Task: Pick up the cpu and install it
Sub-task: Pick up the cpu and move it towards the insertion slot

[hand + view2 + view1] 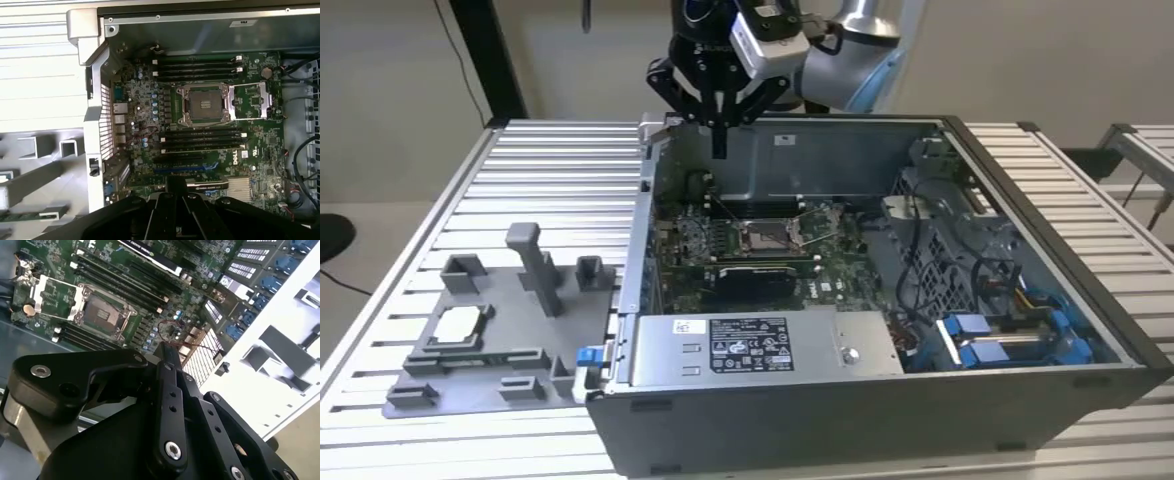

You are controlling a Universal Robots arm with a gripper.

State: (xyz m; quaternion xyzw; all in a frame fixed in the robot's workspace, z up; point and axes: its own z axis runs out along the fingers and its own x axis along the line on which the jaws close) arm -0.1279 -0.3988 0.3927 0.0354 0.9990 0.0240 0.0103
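The cpu (460, 325) lies flat in a recess of the grey tray (467, 375) on the bench (547, 150), at the exterior view's left, well apart from the gripper (718, 150). The gripper is held above the motherboard in the open case (1067, 395). Its fingers (718, 132) are closed together, and nothing is seen between them. The socket (205, 103) on the motherboard (260, 160) is uncovered, its frame swung aside. The pick is judged not yet begun. For it to be done well, the fingers should be opened wider than the chip, squared to its edges and lowered straight. That way only the edges are gripped and the chip is kept level.
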